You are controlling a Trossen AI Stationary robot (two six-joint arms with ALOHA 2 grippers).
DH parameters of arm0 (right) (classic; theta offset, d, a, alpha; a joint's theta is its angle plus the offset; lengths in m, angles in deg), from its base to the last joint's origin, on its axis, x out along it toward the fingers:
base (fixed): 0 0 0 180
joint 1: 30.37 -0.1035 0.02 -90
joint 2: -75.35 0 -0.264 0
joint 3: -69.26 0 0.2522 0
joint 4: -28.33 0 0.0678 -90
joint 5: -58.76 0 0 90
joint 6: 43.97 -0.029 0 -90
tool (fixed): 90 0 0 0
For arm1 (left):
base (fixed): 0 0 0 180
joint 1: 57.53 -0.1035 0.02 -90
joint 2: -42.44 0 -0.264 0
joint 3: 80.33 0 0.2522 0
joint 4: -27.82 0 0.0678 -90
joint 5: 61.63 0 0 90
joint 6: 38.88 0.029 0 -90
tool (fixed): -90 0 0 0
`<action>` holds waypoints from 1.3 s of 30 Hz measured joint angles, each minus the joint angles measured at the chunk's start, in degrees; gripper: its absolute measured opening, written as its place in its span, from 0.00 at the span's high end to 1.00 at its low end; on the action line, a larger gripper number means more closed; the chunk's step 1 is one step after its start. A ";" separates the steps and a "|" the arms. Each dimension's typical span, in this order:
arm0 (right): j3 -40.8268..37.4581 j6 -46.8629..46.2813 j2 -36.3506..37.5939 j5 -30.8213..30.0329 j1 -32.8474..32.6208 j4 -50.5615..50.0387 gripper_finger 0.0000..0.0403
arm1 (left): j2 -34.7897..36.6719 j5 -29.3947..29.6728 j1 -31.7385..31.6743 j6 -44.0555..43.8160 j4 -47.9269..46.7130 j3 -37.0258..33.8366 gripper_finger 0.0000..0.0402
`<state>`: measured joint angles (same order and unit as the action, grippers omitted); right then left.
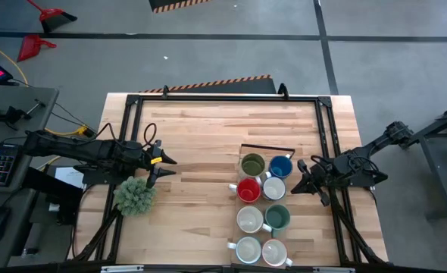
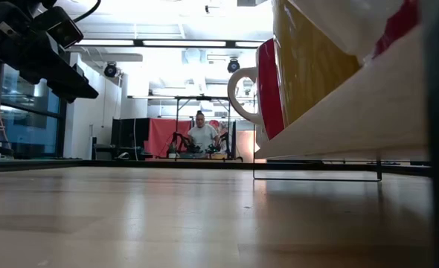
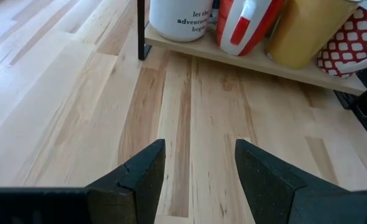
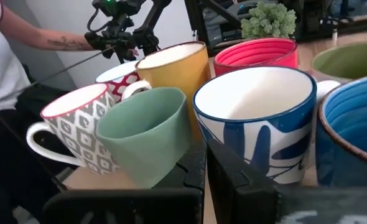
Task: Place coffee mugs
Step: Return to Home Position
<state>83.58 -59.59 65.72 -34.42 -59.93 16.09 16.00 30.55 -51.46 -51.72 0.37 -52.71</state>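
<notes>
Eight mugs stand in two rows on a wooden board with a black frame (image 1: 267, 148), right of the table's middle: olive (image 1: 252, 164), blue (image 1: 281, 166), red (image 1: 248, 190), teal (image 1: 277, 218), and several white ones (image 1: 249, 219). My left gripper (image 1: 167, 162) (image 3: 199, 155) hovers open over bare wood, left of the board and pointing at it. My right gripper (image 1: 299, 184) (image 4: 206, 163) is shut just right of the mugs, level with the white-and-blue mug (image 4: 258, 124) and the mint-green mug (image 4: 146, 134).
A bushy green plant (image 1: 135, 195) stands near the table's left edge, just nearer than my left gripper. Bare wood lies between the plant and the board. Black frame rails run along the table's edges (image 1: 223, 98). A person (image 4: 0, 68) stands beyond the table's near side.
</notes>
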 joint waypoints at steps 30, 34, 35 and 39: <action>-0.04 -2.38 0.00 -0.02 0.00 -0.02 1.00 | -0.02 -10.08 0.02 3.17 2.19 -0.02 0.54; -0.04 -2.36 -0.02 -0.02 0.00 -0.02 1.00 | 0.12 -10.29 0.00 7.16 7.25 -0.02 0.54; -0.04 -2.36 -0.02 -0.02 0.00 -0.02 1.00 | 0.53 -10.31 -0.02 7.63 8.34 -0.02 0.54; -0.04 -2.36 -0.02 -0.02 0.00 -0.02 1.00 | 3.29 -10.62 0.28 11.31 10.17 -0.02 0.54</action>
<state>83.54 -61.95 65.70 -34.44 -59.93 16.07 19.29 19.93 -51.18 -40.41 10.54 -52.72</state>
